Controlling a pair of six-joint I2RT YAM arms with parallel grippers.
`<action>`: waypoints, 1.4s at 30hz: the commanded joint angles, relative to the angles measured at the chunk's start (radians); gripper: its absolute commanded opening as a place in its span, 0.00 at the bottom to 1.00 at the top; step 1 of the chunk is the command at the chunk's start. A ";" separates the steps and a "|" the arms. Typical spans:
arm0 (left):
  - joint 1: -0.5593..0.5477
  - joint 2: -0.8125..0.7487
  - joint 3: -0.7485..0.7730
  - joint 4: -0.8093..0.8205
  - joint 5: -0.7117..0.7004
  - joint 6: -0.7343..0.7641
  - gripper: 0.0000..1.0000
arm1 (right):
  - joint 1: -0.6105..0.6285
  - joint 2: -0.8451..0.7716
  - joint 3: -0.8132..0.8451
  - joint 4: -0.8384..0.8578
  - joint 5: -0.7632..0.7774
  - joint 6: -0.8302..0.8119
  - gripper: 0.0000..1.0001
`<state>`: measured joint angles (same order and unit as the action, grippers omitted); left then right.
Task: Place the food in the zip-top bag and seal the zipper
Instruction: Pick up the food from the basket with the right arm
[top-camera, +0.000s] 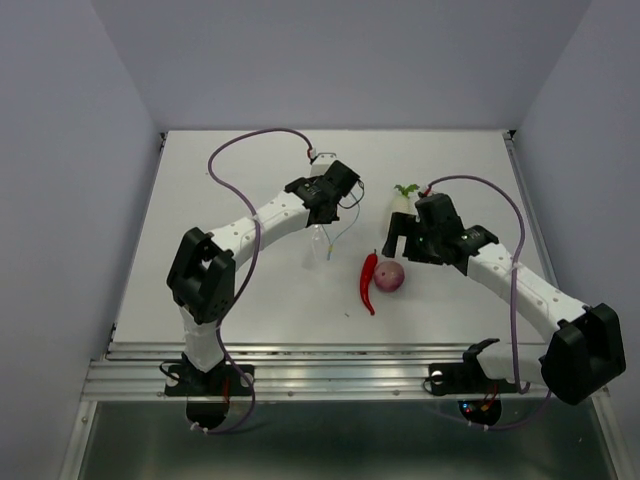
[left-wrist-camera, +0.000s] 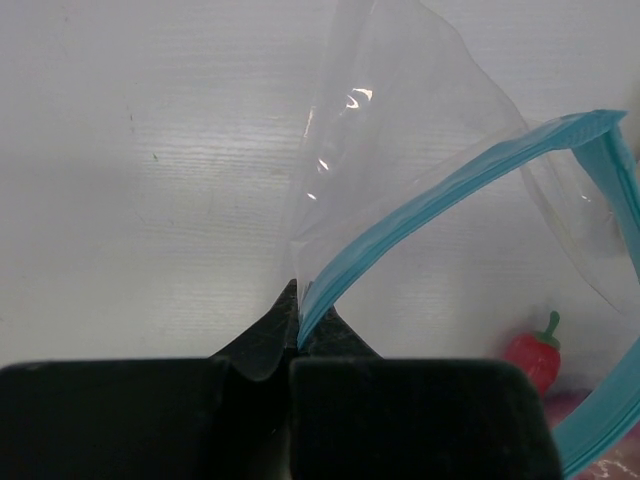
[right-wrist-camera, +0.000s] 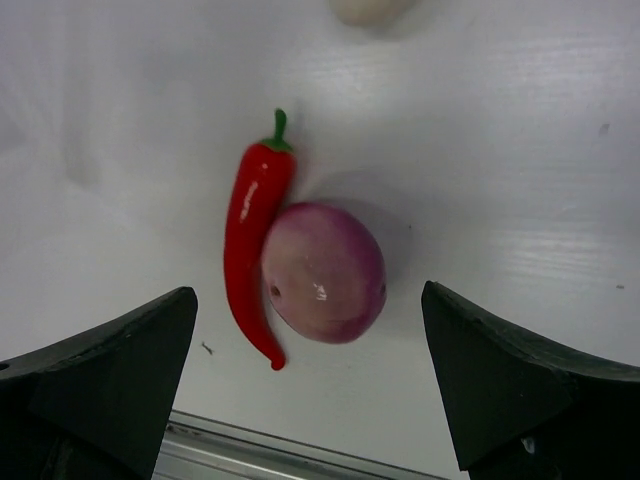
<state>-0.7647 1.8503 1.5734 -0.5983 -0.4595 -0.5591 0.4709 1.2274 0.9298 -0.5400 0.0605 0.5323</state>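
My left gripper (top-camera: 322, 218) is shut on the blue zipper strip (left-wrist-camera: 450, 190) at one corner of the clear zip-top bag (left-wrist-camera: 400, 150), which hangs open and empty above the table (top-camera: 250, 300). The bag (top-camera: 320, 245) shows faintly in the top view. My right gripper (top-camera: 400, 245) is open and empty, hovering just above the purple-red onion (right-wrist-camera: 325, 272), with its fingers (right-wrist-camera: 130, 370) wide on either side. The red chili (right-wrist-camera: 255, 240) lies against the onion's left side. The white radish (top-camera: 403, 198) with its green top lies beyond the right gripper; only its tip (right-wrist-camera: 365, 8) shows in the right wrist view.
The onion (top-camera: 390, 277) and chili (top-camera: 368, 283) lie mid-table, right of the bag. The metal rail (top-camera: 350, 365) runs along the near edge. Grey walls enclose the table on three sides.
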 joint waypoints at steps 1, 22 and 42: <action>-0.002 -0.031 0.010 0.014 -0.002 -0.010 0.00 | -0.005 -0.008 -0.057 -0.025 -0.066 0.067 1.00; -0.002 -0.057 -0.015 0.020 -0.007 -0.018 0.00 | -0.005 0.110 -0.174 0.127 -0.080 0.121 0.96; -0.002 -0.076 -0.030 0.049 0.025 -0.016 0.00 | -0.005 -0.028 -0.004 0.256 -0.149 0.008 0.35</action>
<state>-0.7647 1.8462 1.5635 -0.5648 -0.4316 -0.5667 0.4706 1.2346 0.8074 -0.3859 -0.0681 0.5903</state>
